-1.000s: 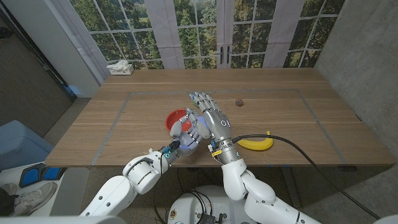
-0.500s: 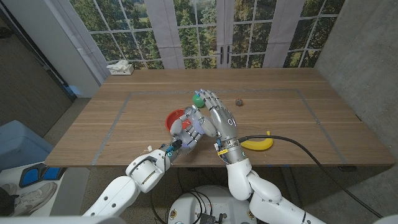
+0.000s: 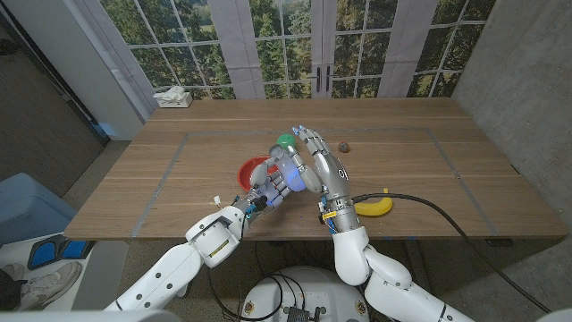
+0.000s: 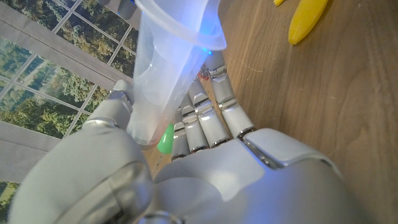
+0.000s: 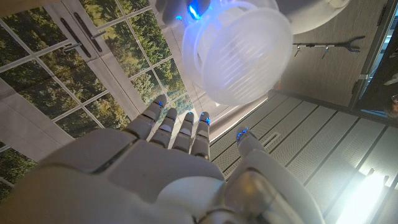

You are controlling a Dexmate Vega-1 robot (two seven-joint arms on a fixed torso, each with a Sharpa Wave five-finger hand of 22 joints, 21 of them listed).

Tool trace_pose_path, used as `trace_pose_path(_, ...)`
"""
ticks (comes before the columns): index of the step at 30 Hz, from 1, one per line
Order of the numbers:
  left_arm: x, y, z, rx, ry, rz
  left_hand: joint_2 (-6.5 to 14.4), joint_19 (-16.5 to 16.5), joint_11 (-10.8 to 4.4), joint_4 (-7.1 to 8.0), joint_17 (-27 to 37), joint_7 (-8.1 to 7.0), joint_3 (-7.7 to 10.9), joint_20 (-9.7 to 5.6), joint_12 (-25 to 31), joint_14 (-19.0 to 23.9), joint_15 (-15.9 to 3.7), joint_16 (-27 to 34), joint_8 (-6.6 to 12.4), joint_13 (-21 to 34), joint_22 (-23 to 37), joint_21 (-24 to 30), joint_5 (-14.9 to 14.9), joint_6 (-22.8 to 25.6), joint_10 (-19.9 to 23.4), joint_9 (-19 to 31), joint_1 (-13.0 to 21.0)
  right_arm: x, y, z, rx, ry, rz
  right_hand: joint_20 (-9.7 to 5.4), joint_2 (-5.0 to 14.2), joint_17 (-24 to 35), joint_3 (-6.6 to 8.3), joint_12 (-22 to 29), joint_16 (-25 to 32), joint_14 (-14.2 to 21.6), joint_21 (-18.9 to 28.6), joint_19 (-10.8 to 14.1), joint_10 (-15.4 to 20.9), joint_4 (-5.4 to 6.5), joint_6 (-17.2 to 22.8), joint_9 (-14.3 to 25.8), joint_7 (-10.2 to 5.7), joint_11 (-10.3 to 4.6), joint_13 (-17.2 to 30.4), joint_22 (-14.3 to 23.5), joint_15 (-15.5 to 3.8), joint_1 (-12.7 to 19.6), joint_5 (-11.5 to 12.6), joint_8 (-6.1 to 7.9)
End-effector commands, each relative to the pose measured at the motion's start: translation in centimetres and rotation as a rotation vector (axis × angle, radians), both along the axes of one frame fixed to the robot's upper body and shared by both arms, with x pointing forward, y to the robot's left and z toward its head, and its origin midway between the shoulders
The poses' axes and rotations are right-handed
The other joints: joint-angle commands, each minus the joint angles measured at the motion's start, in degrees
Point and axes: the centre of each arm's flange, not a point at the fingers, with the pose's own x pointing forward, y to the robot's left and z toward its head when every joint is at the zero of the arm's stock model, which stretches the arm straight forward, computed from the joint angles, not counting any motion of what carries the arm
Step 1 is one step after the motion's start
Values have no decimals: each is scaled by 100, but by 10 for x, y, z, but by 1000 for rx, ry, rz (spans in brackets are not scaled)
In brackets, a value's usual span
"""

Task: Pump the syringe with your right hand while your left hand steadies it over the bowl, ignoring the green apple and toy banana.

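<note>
My left hand (image 3: 271,188) grips the translucent syringe (image 4: 166,59) by its barrel, at the near right rim of the red bowl (image 3: 249,168). The barrel is lit blue where the fingers wrap it. My right hand (image 3: 318,166) stands raised just right of the left hand, fingers spread and straight. In the right wrist view the syringe's round ribbed plunger end (image 5: 240,52) hangs in front of my right hand (image 5: 163,176), with a gap between it and the fingertips. The green apple (image 3: 286,141) lies behind both hands. The toy banana (image 3: 374,207) lies to the right near the table's front edge.
A small dark object (image 3: 343,146) lies on the table behind my right hand. A tissue box (image 3: 172,97) stands at the far left corner. A black cable runs from the right arm across the front right of the table (image 3: 447,170).
Both hands have moved away from the robot's body. The right hand has tilted more upright, and the green apple has come into sight behind it.
</note>
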Motion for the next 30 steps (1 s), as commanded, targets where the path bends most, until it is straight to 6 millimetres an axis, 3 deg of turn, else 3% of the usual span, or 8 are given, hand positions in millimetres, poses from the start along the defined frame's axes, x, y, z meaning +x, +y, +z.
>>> trace_pose_path(1,4,1,27,202,-125,99,533,151,-775,541,25,-67,1639,-598,47,83,-492,56,611,20,20,51,42,321,880,2,46,5,-21,1,81,16,38,-9,13,3,-5,27,47,87,42,103,95,-2,68,11,9,-17,9,12,-450,-67,-11,43)
trace_pose_path(30,7,4,81,635,-268,306,536,213,-630,377,68,-40,1655,-611,94,297,-496,167,672,60,32,157,53,501,1140,-146,187,7,-69,10,265,36,125,20,41,6,-45,27,102,211,34,194,177,-1,179,14,45,38,13,17,-408,-127,-8,48)
